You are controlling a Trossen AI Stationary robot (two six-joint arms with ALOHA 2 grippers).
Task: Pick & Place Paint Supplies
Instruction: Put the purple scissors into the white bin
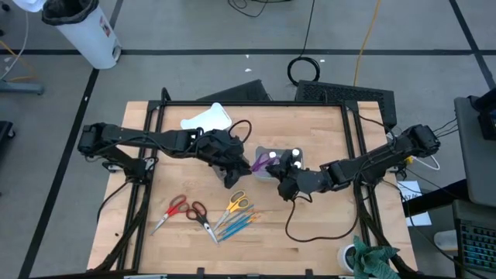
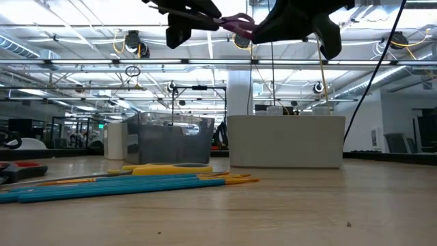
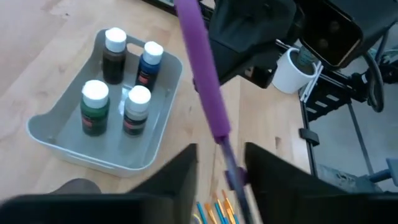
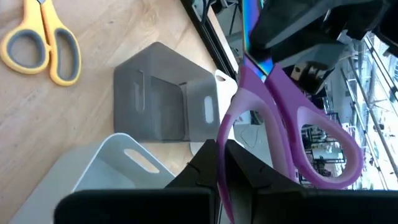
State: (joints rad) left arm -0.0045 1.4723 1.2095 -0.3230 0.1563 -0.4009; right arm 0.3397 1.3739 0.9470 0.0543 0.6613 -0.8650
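Observation:
The purple-handled scissors (image 1: 262,161) hang in the air between my two grippers, above the table. My left gripper (image 3: 222,171) is open, and the blades (image 3: 233,174) pass between its fingers. My right gripper (image 4: 222,163) is shut on a handle loop. Four dark bottles with white caps (image 3: 118,81) stand upright in a grey tray (image 3: 43,134) just below. A yellow-handled pair (image 1: 236,203), a red-handled pair, a black-handled pair and the blue, teal and orange brushes (image 1: 236,225) lie flat near the table's front edge. My left gripper has the blades between its open fingers, close to one finger (image 3: 267,177); I cannot tell whether they touch. My right gripper pinches the thin lilac rim of one handle loop (image 4: 222,140) between its two fingers. The scissors are lifted clear, and their blades (image 4: 250,25) point toward the left gripper.
A white tray (image 1: 205,118) sits near the table's far edge, left of centre. A black cable (image 1: 306,232) loops over the right front of the table. A cup with a green cloth (image 1: 364,257) stands at the right front corner. Bare wood lies along the right side.

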